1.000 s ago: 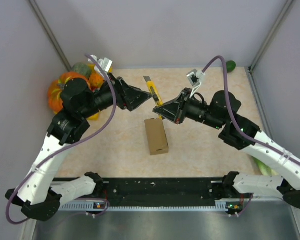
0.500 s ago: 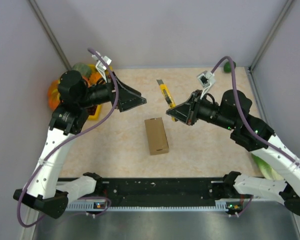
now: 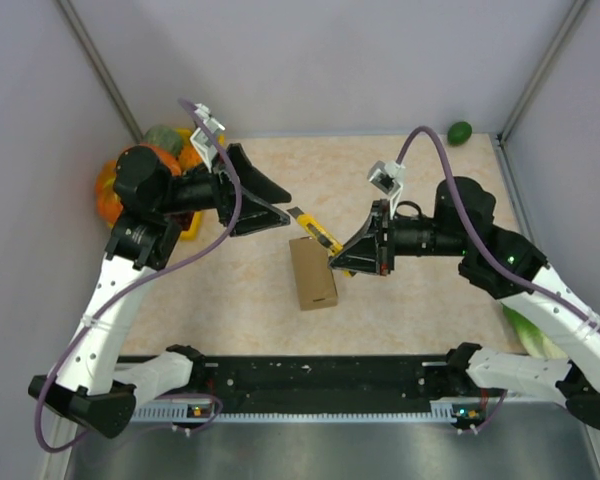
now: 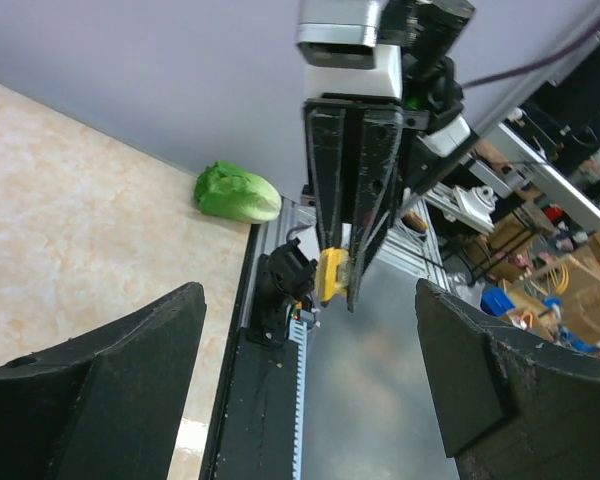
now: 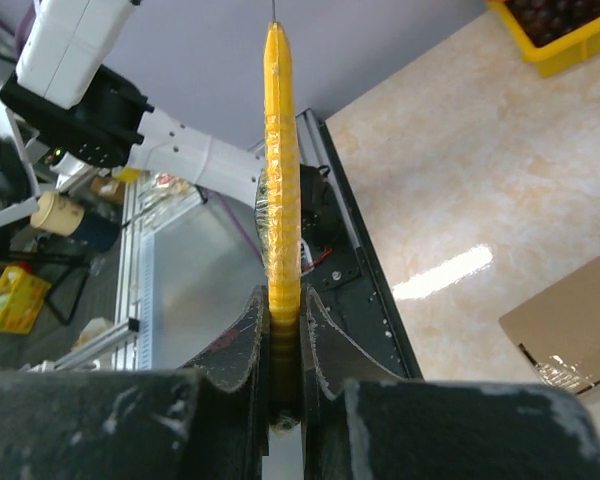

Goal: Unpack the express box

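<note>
Pale marbled table between grey walls, with the express box lying flat near the middle, flaps shut, long side running near to far. Just shifted slightly toward the near side: right gripper, clamped tight on the handle of the yellow utility knife, blade end pointing far-left and now hanging over the far edge of the box. Contact with the cardboard: cannot tell from above. From the right wrist, knife seen edge-on, pinched upright between the two fingers, with only a glossy taped corner of the box at lower right. Drawn back to the left meanwhile: left gripper, spread wide and holding nothing, apart from the box, looking straight across at the knife through its own camera. Compared with a second ago: then tip to tip with the other gripper around the knife, over the far part of the table, beyond the box; half a second ago already parted, with the knife carried slightly to the right. Box in the same spot throughout. Reads as the left gripper about to close on the blade end of the knife. Nothing opened or taken out yet. Worth watching once cutting starts: cutting too deep, or shoving the box sideways with nothing steadying it.
</note>
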Motion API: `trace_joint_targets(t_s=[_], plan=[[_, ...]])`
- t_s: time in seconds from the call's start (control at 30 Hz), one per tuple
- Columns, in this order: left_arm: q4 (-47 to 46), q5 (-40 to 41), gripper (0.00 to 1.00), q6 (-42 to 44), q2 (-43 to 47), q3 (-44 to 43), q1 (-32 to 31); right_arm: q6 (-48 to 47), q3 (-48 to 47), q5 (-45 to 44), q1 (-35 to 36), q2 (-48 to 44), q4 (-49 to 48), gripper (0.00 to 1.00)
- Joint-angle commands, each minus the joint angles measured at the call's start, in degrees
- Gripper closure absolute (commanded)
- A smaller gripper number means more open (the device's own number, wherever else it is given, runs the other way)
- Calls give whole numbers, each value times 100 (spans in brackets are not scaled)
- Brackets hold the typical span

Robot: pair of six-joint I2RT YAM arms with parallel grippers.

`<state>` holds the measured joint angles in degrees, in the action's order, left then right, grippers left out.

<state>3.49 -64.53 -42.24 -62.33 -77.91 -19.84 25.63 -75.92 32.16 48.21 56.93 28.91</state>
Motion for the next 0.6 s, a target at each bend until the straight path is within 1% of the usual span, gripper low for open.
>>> trace_joint_targets(t_s=[0.0,0.07,0.27,0.37,0.47,0.5,0.57], plan=[[-770,-692,11,-74,194,83,-99,-154,-336,721,-31,143,-60,100],[-762,-788,13,-126,168,83,-117,-163,-379,835,-22,196,-61,100],[-770,-938,35,-294,19,92,-318,-269,-502,1029,-31,293,-61,100],[-770,-1000,42,-285,19,135,-451,-304,-555,1090,-22,293,-69,100],[-718,-1000,45,-276,10,153,-504,-330,-573,1161,-31,301,-61,100],[-709,-991,51,-276,10,153,-512,-330,-564,1161,-31,301,-61,100],[-691,-939,53,-302,1,136,-513,-322,-556,1152,-22,310,-61,100]])
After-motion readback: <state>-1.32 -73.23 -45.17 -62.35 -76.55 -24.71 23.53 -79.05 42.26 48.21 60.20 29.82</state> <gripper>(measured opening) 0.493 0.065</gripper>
